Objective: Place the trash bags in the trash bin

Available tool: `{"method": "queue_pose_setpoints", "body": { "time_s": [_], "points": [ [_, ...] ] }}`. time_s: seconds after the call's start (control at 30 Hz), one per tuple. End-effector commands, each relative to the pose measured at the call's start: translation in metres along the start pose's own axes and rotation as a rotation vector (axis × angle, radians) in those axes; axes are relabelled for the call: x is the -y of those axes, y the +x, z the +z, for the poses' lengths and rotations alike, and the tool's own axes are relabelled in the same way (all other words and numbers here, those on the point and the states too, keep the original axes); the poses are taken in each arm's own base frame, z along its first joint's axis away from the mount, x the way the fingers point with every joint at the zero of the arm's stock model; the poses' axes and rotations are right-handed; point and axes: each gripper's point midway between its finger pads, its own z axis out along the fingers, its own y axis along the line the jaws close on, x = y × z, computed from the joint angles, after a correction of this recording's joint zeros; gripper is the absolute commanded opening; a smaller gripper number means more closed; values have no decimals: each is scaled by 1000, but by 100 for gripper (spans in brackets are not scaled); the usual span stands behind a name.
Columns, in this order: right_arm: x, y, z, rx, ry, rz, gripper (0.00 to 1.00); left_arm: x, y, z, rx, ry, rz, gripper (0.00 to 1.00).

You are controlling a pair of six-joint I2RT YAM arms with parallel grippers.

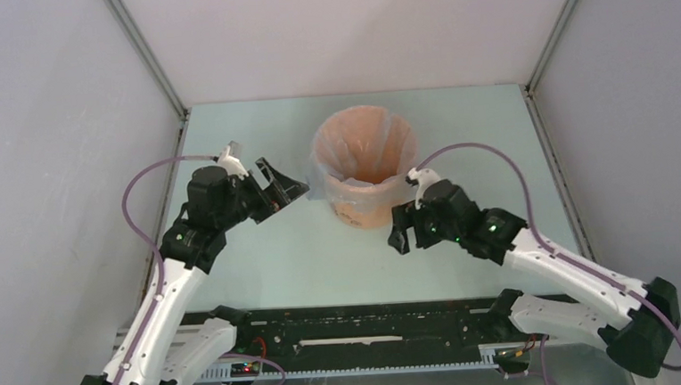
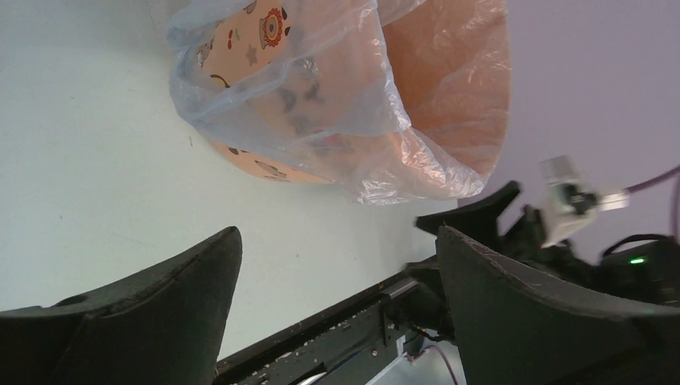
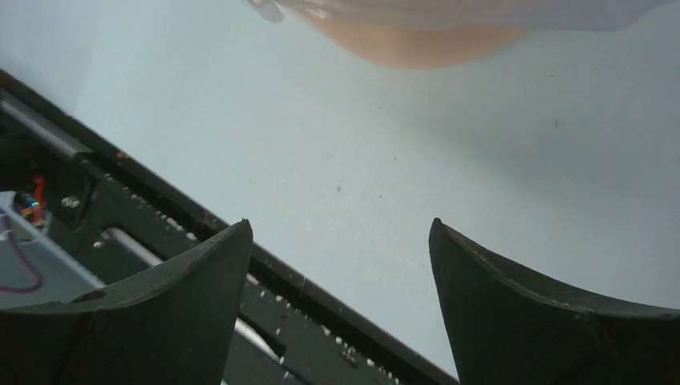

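The left fingers [image 2: 160,305] and right fingers [image 3: 521,305] gape empty, since the trash bag [image 2: 305,104] between them already lines the trash bin [image 1: 366,207].

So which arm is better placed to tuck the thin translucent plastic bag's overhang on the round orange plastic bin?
Probably left: the open left gripper faces the bag draped down the bin; the right gripper faces mostly table.

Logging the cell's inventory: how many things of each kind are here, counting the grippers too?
orange trash bin: 1
translucent trash bag, set in the bin and draped over its rim: 1
grippers: 2, the left gripper and the right gripper, both open and empty
Total: 4
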Motion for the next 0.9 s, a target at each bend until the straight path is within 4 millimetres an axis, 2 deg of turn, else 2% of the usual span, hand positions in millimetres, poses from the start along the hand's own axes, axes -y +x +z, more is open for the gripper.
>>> {"method": "queue_pose_setpoints", "body": {
  "time_s": [0.0, 0.1, 0.3, 0.37, 0.53, 0.63, 0.87],
  "points": [
    [-13, -38, 35, 277, 1, 39, 92, 18, -10, -15, 56, 49, -2, 96],
    [-17, -46, 57, 384, -35, 52, 97, 18, -9, -23, 64, 39, 2, 96],
    [-15, -52, 101, 404, -13, 43, 100, 14, -6, -37, 79, 11, -4, 96],
    [-11, -51, 117, 396, -5, 56, 99, 13, -5, -41, 84, 8, -6, 96],
    [4, -66, 147, 386, 12, 88, 100, 13, -5, -50, 94, -8, -4, 96],
    [15, -82, 166, 381, 33, 103, 100, 13, -6, -53, 99, -18, -2, 97],
    [30, -133, 205, 357, 72, 124, 100, 19, -10, -56, 102, -9, 3, 97]
  ]
}}
